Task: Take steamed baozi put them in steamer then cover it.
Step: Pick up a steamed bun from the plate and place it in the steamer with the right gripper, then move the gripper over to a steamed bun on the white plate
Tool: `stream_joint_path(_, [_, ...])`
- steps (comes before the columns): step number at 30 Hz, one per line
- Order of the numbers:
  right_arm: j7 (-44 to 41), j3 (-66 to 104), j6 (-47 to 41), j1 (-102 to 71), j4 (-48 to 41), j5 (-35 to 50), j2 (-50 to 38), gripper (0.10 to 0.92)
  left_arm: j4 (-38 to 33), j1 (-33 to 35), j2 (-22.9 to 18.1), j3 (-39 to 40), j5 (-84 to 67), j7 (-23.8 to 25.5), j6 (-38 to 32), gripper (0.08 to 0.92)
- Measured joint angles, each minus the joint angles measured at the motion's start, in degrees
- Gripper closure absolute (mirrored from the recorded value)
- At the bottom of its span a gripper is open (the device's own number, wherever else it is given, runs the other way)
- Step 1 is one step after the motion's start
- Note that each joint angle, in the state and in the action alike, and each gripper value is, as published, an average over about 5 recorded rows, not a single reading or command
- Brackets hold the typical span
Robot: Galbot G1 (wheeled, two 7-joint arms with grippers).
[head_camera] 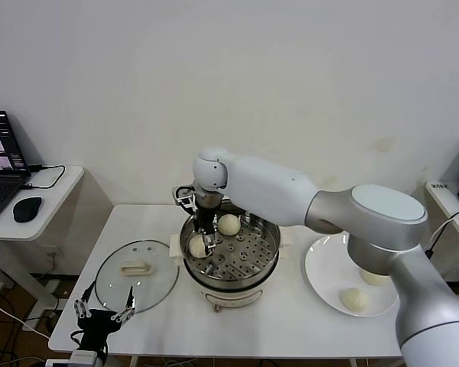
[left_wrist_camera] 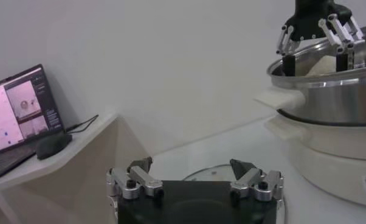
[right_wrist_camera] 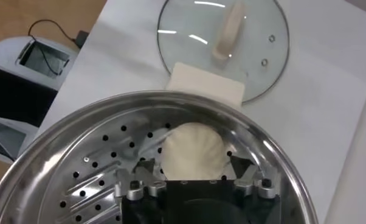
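Head view: right hand (head_camera: 207,243) is down inside the steamer (head_camera: 237,284), at its left side, fingers spread apart on either side of a baozi (head_camera: 197,246) that sits on the perforated tray (head_camera: 249,252); cannot tell whether the pads touch the dough. Right wrist view confirms it: same bun (right_wrist_camera: 192,152) lies on the tray between the two open fingers (right_wrist_camera: 253,179), close to the steamer wall. A second baozi (head_camera: 229,224) rests on the tray toward the back of the pot, apart from the first. Steamer stands mid-worktop (head_camera: 291,329), shiny steel on a white base, with a white side handle (right_wrist_camera: 206,85) facing the lid. Glass lid (head_camera: 136,274) with cream handle lies flat on the worktop just left of the steamer, toward the front-left corner. White plate (head_camera: 325,267) sits at the worktop's right edge with two more baozi: one (head_camera: 356,299) near its front, one (head_camera: 376,277) partly hidden behind the right arm. Left hand (head_camera: 103,314) hangs low at the front-left edge of the worktop, just in front of the lid, fingers apart, nothing between them; left wrist view shows the same open left hand (left_wrist_camera: 195,179) and, farther off, the right hand (left_wrist_camera: 320,36) dipping into the steamer. Laptop (head_camera: 0,164) and a mouse (head_camera: 27,208) sit on a side desk (head_camera: 57,191) off to the left.
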Motion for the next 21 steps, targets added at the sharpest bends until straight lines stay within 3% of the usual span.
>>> stream_joint_path(9, [-1.75, 2.17, 0.11, 4.90, 8.61, 2.00, -8.55, 0.203, -0.66, 0.09, -0.41, 0.21, -0.07, 0.50, 0.35, 0.177])
stream_joint_path(21, [-4.16, 4.92, 1.99, 9.66, 24.92, 2.68, -30.88, 0.203, -1.76, 1.15, -0.56, 0.59, -1.37, 1.28, 1.27, 0.177])
